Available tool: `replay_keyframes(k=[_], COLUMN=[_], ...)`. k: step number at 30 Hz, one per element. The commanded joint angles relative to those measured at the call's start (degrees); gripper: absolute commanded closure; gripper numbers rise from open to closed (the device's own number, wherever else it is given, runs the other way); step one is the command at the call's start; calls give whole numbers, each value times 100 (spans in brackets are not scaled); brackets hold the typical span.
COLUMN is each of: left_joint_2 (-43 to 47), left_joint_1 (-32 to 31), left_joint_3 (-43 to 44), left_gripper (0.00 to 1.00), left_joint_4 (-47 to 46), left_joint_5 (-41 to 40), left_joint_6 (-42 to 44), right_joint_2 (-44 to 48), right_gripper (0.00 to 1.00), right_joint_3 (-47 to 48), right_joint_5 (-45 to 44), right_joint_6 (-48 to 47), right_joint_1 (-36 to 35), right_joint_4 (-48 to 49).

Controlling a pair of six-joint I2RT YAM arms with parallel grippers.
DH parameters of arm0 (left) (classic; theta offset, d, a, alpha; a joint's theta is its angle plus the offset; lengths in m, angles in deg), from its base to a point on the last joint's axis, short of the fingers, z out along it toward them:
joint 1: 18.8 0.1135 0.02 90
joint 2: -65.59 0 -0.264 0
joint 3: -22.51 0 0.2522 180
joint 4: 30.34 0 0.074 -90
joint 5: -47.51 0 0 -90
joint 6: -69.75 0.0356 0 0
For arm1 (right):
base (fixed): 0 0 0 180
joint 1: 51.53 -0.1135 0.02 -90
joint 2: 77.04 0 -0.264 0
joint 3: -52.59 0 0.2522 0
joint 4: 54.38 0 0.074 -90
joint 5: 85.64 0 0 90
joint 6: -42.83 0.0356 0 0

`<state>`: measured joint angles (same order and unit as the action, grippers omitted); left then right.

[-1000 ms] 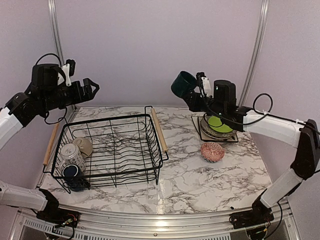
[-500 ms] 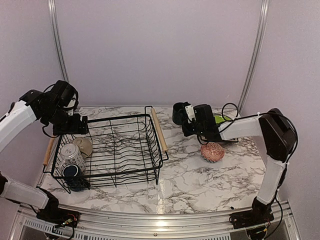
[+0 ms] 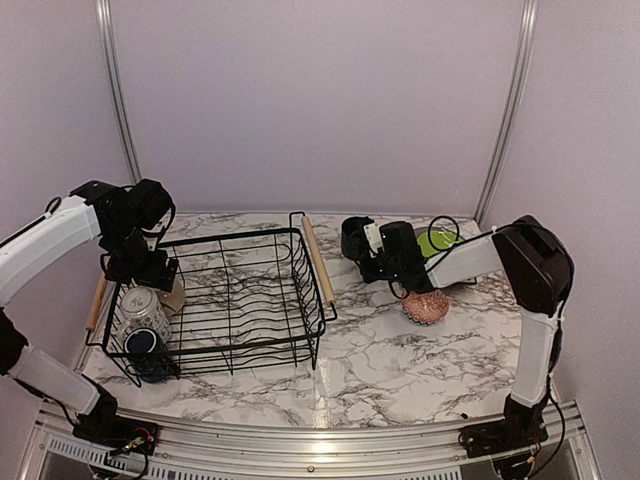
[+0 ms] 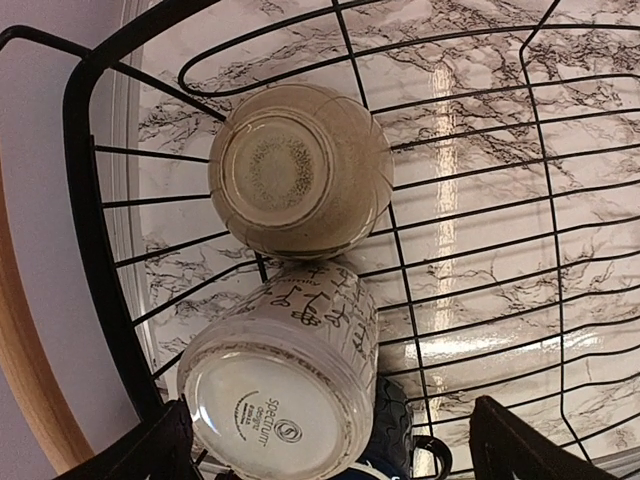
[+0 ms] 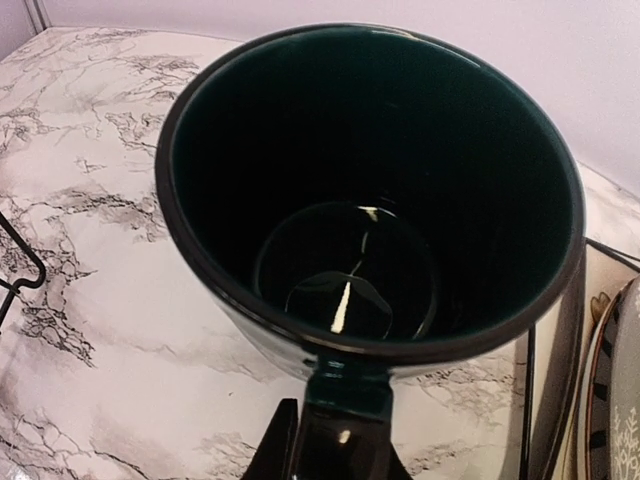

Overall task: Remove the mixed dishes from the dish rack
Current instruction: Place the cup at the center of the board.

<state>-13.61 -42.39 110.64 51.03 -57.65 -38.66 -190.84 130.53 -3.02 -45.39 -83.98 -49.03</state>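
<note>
Nearest me, in the front-left corner of the dish rack (image 3: pixel 262 335), sits the dark-blue mug (image 3: pixel 145 343). The patterned mug (image 3: pixel 143 311) lies just behind it with its base turned up, and the tan mug (image 3: pixel 170 293) lies beyond that, also base up, the two touching. My left gripper (image 3: pixel 150 270) hangs over this left end of the rack with its jaws spread wide and nothing between them. In my wrist view, one finger (image 4: pixel 140 455) stands on either side of the patterned mug's base. The rest of the rack shows only bare wire, with a wooden handle (image 3: pixel 318 260) along its right side. To the right, on the marble table (image 3: pixel 400 370), the reddish bowl (image 3: pixel 427 305) stands alone. Just behind it, my right gripper (image 3: pixel 385 250) is pinched narrow on the handle of a dark green mug (image 3: pixel 353 237), held mouth-up low over the table; I cannot tell whether its base touches. Farthest back, the lime-green plate (image 3: pixel 437 241) tops a stack partly hidden by my right arm.
</note>
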Motion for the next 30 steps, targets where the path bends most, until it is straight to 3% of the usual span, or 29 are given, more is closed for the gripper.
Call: replay_keyframes(k=[1, 9, 14, 22, 27, 30], left_joint_2=[-229, -363, -299, -420, -607, -624], left_joint_1=[32, 31, 31, 26, 40, 41], left_joint_3=[26, -82, -177, -222, -339, -528], left_gripper=[1, 1, 1, 1, 1, 1], left_joint_4=[211, 219, 346, 506, 383, 278], left_joint_5=[-293, -622, -428, -915, -879, -780], left_joint_6=[60, -564, -1211, -1914, -1869, -1893], right_joint_2=[-90, -367, -356, -402, -394, -222], right_gripper=[100, 99, 94, 86, 70, 50], right_joint_3=[103, 70, -10, -33, 14, -47], right_joint_5=[-26, -34, -26, -167, -105, -195], right_joint_6=[58, 73, 77, 74, 111, 133], right_joint_1=[32, 30, 28, 32, 15, -35], right_joint_4=[634, 687, 721, 698, 524, 423])
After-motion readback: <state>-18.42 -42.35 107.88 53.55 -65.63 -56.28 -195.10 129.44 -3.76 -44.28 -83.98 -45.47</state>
